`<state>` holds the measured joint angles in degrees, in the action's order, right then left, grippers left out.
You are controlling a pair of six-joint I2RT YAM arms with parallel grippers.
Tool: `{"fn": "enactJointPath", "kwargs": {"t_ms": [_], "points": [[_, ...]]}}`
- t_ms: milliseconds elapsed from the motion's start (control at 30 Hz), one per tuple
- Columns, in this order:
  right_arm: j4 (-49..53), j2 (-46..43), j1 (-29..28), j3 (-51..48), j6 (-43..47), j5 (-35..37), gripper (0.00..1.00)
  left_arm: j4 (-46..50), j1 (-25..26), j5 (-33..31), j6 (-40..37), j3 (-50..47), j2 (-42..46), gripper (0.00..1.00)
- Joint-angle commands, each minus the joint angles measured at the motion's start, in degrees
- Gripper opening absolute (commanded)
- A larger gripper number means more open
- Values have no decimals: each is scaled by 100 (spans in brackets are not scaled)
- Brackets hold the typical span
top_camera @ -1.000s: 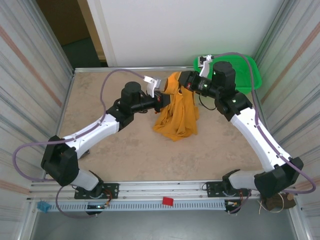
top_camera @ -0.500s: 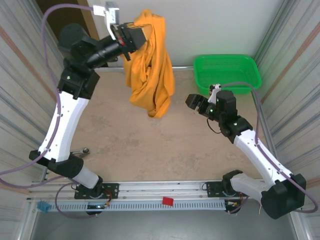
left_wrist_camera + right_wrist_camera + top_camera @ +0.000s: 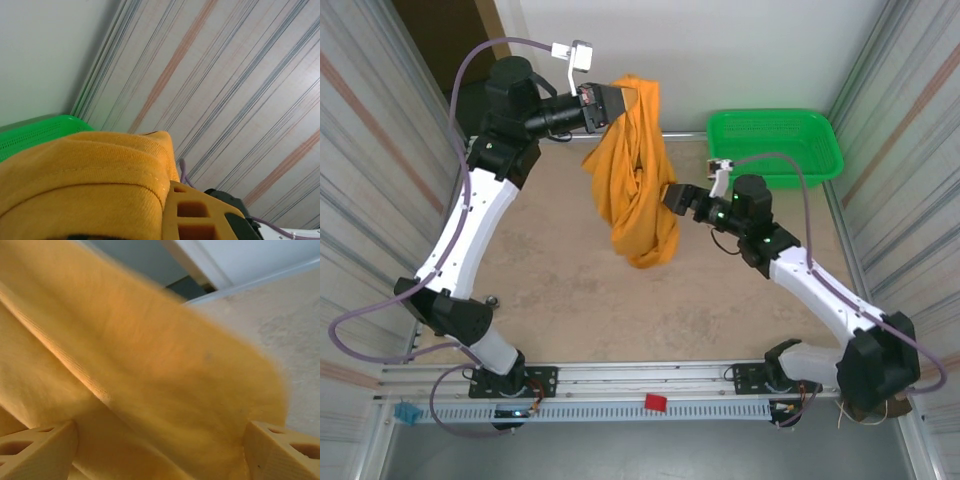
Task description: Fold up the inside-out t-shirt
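Top external view: shirt hung high, second grip not yet taken

The left gripper (image 3: pixel 612 103) is raised above the table (image 3: pixel 560 290), its jaws clamped on a bunched top edge of the inside-out t-shirt (image 3: pixel 638 190). The shirt hangs below it in a twisted column, and its lowest folds look close to the tabletop. The left wrist view shows a seamed hem (image 3: pixel 80 185) draped over that gripper's finger. The right gripper (image 3: pixel 672 197) sits against the hanging cloth about halfway down, on the side towards the green basket (image 3: pixel 775 140). In the right wrist view its fingers (image 3: pixel 35 445) stand wide apart, with blurred orange cloth across the gap and nothing pinched.

The step in hand looks like taking a second hold so the shirt can be spread. To do it well, the right gripper should close on a single outer edge or seam, not a thick wad. The left should keep its height while the right draws sideways and pulls the twist out
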<state>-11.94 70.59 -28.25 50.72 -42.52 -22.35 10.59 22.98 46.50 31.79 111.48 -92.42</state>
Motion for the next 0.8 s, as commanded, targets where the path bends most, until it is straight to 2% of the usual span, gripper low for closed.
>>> {"fn": "enactJointPath", "kwargs": {"t_ms": [0, 133, 167, 267, 367, 467, 533, 600, 633, 700, 767], "points": [[-256, 432, -208, -139, 219, 160, 69, -257, -15, 91, 77, 304, 54, 0], [-274, 624, 16, -734, 243, 536, 28, -166, -166, -29, 102, 596, 118, 0], [-252, 616, 151, -923, 200, 645, 25, -219, -226, -93, 144, 610, 183, 0], [78, 546, 466, -1285, 94, 1050, 30, -577, -426, -252, 432, 558, 348, 0], [608, 537, 650, -1351, 62, 1396, 28, -985, -568, -309, 754, 508, 435, 0], [808, 440, 789, -1315, -14, 1368, 28, -1147, -602, -350, 924, 533, 436, 0], [1004, 259, 786, -1131, -27, 1294, 29, -874, -593, -409, 915, 586, 365, 0], [1149, -11, 761, -900, -64, 1147, 36, -146, -570, -464, 741, 753, 241, 0], [1256, -162, 732, -730, -70, 1053, 42, 41, -507, -410, 600, 711, 236, 0], [1480, -440, 617, -363, -30, 970, 55, 686, -364, -910, 123, 586, 311, 0], [1693, -644, 399, 85, 91, 977, 67, 889, -338, -1110, 102, 310, 383, 0]]}}
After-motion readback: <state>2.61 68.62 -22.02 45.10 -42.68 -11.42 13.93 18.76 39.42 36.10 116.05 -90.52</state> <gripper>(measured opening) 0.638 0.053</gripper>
